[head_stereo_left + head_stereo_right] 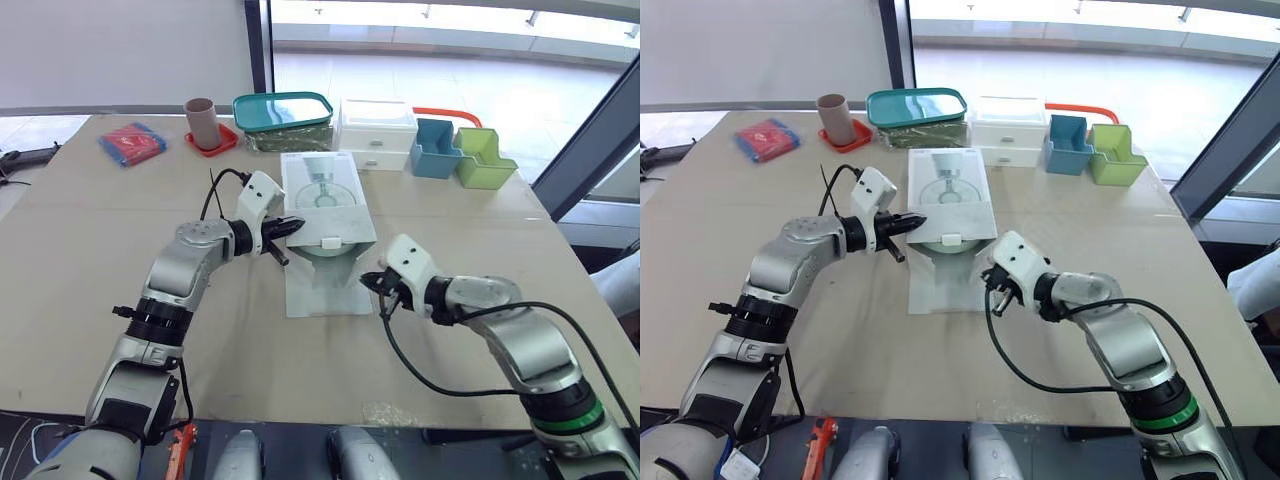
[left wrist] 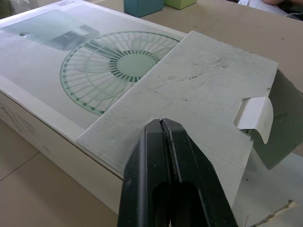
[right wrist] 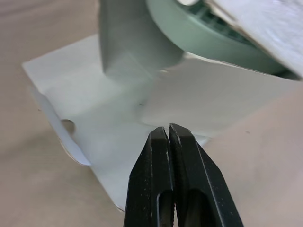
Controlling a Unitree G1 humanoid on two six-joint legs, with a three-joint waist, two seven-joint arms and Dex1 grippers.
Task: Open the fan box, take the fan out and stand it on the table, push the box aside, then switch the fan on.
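A white fan box (image 1: pixel 320 190) is lying flat in the middle of a tan table (image 1: pixel 100 260), its near end open, with the green fan (image 3: pixel 208 35) showing inside. The left gripper (image 1: pixel 296 225) is sitting at the box's left edge, by a folded-back flap (image 2: pixel 189 94), fingers pressed together on nothing. The right gripper (image 1: pixel 372 283) is sitting just beside the open end's right corner, its fingers likewise pressed together and empty.

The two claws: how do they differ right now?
The left claw sits at the edge of the lid flap folded back over the fan box; the right claw hovers by the box's open end, above the bottom flap lying on the table. The left claw points across the box top; the right claw points toward the green fan inside. Both are shut, empty.
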